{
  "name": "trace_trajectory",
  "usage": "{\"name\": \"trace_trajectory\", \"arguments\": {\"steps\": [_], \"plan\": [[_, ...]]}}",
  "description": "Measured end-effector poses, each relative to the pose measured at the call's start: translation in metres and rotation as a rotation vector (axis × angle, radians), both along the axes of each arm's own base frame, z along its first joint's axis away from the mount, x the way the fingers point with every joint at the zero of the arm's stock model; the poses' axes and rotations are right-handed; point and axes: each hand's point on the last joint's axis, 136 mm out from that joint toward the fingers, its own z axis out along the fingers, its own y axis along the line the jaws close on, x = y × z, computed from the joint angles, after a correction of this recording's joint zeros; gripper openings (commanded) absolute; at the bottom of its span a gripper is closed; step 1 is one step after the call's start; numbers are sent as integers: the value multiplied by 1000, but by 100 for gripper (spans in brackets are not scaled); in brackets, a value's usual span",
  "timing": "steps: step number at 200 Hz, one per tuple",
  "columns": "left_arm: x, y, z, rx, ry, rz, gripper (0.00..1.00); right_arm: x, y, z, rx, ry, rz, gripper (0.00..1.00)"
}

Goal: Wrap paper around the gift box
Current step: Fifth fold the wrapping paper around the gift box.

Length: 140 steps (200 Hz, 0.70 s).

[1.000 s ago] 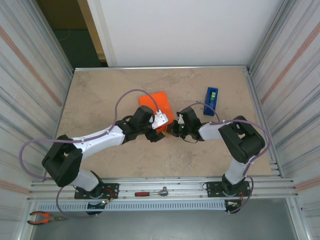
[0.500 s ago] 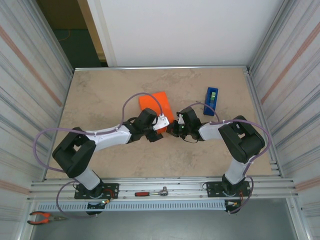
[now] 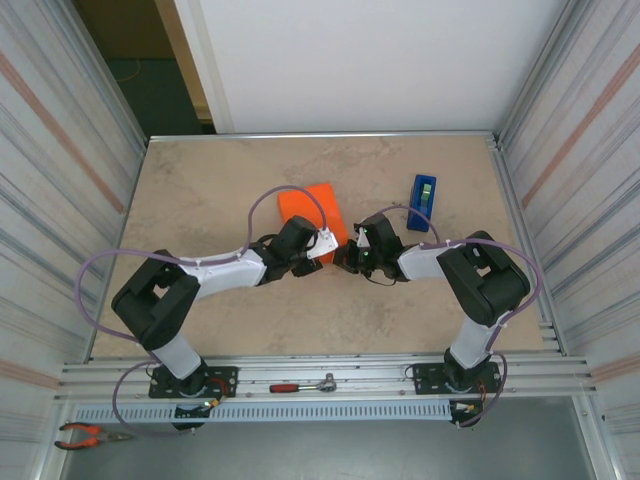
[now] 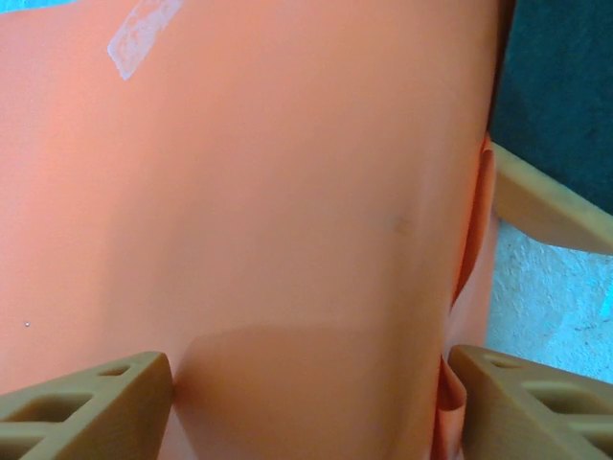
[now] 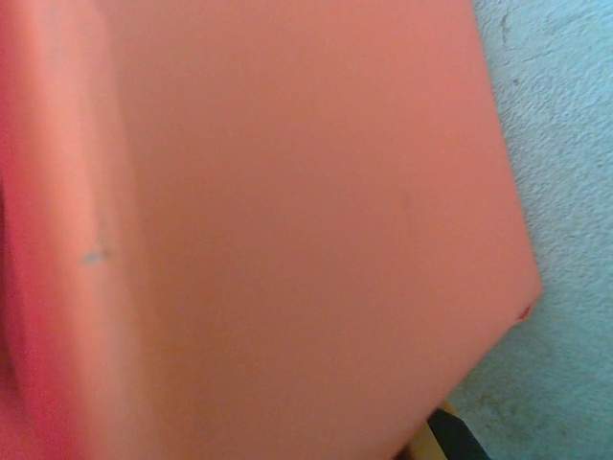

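Mottled beige tabletop [image 3: 200, 190], smooth matte orange paper [image 3: 316, 204]

A blue tape dispenser [image 3: 422, 202] stands upright right of centre in the top view, on a mottled beige table [image 3: 200, 190]. Along the bottom, 1 red-handled ratchet tool [image 3: 302, 385] lies on the aluminium rail [image 3: 340, 367], and 1 pair of orange-handled pliers [image 3: 88, 435] sits in the lower left corner. Corrugated panels [image 3: 60, 150] flank both sides; a white wall [image 3: 360, 60] closes the top.
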Motion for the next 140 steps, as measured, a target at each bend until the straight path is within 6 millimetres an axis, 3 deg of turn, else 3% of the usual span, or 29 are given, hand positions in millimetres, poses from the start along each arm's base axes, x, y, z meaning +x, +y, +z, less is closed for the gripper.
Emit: {"name": "trace_trajectory", "arguments": {"steps": [49,140], "plan": [[0,0,1,2,3,0,68,1,1,4,5,-7,0,0],[0,-1,2,2,11,-1,64,11,-1,38,42,-49,-17,0]]}}
